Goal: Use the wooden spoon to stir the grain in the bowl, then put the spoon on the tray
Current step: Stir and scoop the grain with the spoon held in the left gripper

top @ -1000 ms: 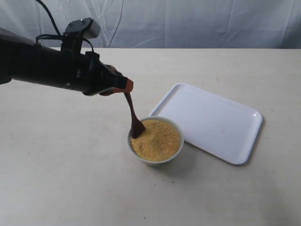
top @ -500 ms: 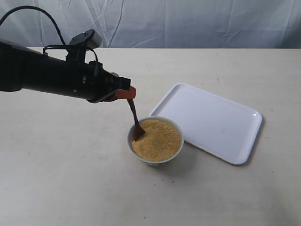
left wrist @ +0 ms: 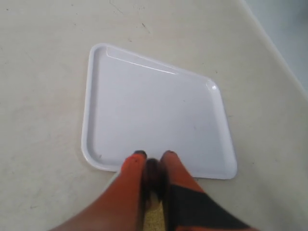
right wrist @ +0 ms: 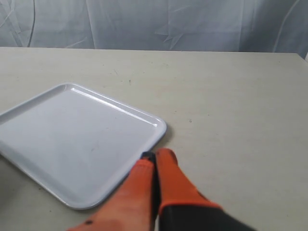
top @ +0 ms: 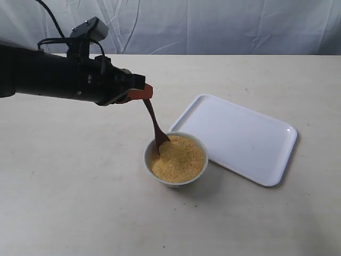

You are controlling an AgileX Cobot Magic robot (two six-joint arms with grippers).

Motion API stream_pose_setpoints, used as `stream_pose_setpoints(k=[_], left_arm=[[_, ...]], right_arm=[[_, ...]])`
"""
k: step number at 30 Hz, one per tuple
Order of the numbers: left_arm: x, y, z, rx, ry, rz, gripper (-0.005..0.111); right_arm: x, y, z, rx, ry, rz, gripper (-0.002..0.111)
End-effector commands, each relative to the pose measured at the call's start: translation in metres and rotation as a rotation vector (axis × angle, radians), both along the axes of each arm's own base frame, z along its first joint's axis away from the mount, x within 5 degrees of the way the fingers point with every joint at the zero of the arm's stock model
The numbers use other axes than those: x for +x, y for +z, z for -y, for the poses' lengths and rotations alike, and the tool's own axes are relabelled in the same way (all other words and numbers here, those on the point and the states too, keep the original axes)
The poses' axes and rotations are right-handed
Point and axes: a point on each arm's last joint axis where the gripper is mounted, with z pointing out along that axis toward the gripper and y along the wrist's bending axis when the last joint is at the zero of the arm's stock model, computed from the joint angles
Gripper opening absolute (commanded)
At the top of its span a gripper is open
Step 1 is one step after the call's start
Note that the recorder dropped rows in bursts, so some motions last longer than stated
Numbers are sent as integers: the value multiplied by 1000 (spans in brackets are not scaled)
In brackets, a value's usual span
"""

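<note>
In the exterior view, your left end effector (top: 139, 95) reaches in from the left, above the white bowl (top: 199, 145), with its jaws pinched almost together on the very top of the wooden spoon (top: 153, 120). The spoon hangs steeply, its tip sunk in the grain (top: 181, 157) at the bowl's left side. The golden grain is heaped close to the rim, so a fast or wide sweep would probably throw granules onto the surface (top: 69, 192). Pressing the spoon against the wall could slide or tip the bowl, which sits just beside the empty white tray (top: 240, 136); whether they touch cannot be told. Because the grip is at the end of a slim, glossy handle, drag from the grain could swivel or slip the spoon. In the left wrist view, two orange fingertips (left wrist: 138, 157) clamp the dark handle (left wrist: 152, 172) between them with only its thickness as a gap, and the tray (left wrist: 154, 106) lies beyond them. In the right wrist view, your right end effector (right wrist: 154, 157) has its orange fingers pressed together on nothing. It hovers over the surface just beside the tray (right wrist: 72, 134), high enough to clear it if it advances.
</note>
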Motion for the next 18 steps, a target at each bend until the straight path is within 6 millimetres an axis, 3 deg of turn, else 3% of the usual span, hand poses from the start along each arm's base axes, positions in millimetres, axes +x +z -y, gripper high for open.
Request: stream_pose_setpoints(k=[1, 8, 18], left_arm=[[-3, 13, -1, -34, 13, 20, 0], [-9, 23, 0, -64, -20, 34, 0], [-1, -21, 2, 27, -20, -65, 0]], right_arm=[[0, 0, 0, -1, 0, 15, 0], [0, 0, 0, -1, 0, 15, 0], [0, 0, 0, -1, 0, 15, 0]])
